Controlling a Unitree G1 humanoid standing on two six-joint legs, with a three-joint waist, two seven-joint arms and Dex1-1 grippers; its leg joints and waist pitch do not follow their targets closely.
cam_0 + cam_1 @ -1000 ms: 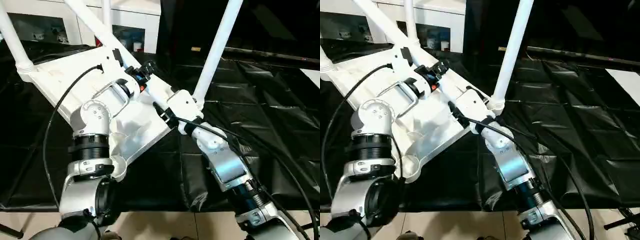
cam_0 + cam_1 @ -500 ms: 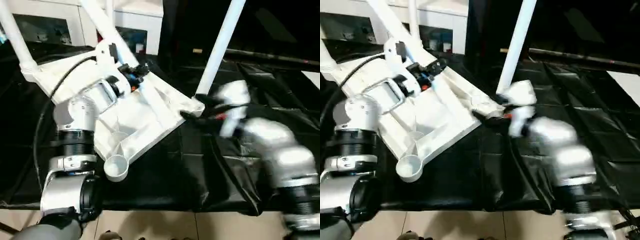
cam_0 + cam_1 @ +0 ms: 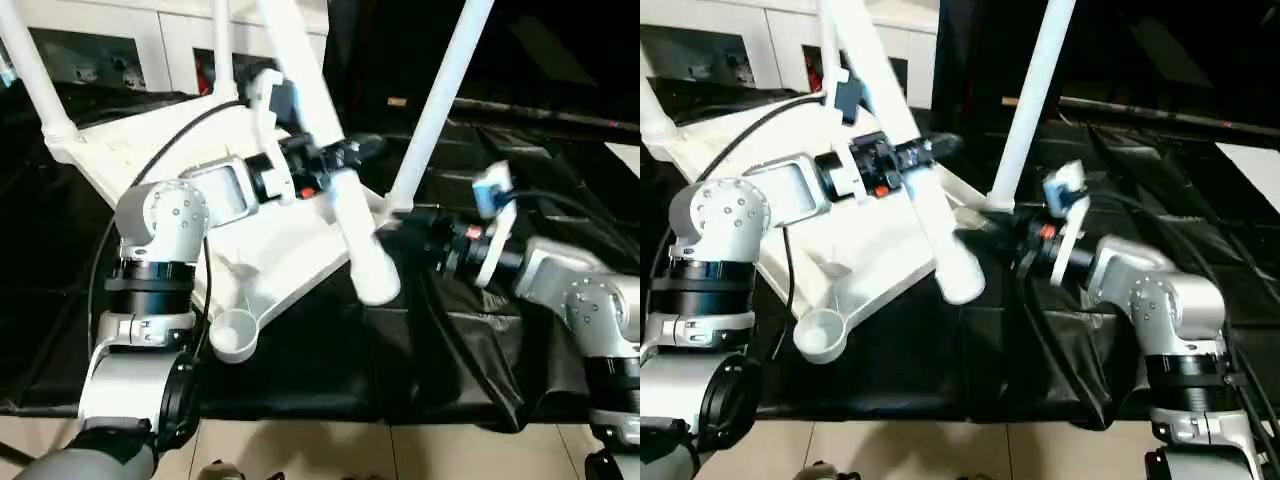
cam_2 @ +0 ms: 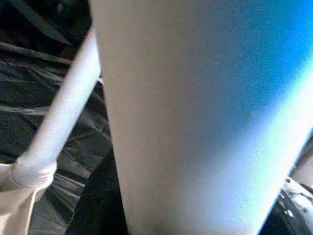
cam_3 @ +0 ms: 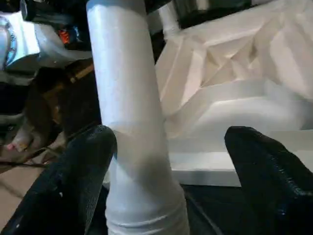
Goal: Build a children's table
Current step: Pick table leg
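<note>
Table top lies underside-up on the black cloth at 10 o'clock, three legs seated – the left gripper clamps the fourth leg, its 7 o'clock socket unfilled – the right gripper gapes.

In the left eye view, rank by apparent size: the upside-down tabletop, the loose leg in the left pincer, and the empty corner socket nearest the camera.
1. Tabletop, largest.
2. Loose leg held by the left pincer; it is nearer the camera, which enlarges it.
3. Empty corner socket, smallest.

Lab-like room; white cabinets; black-draped work table
</note>
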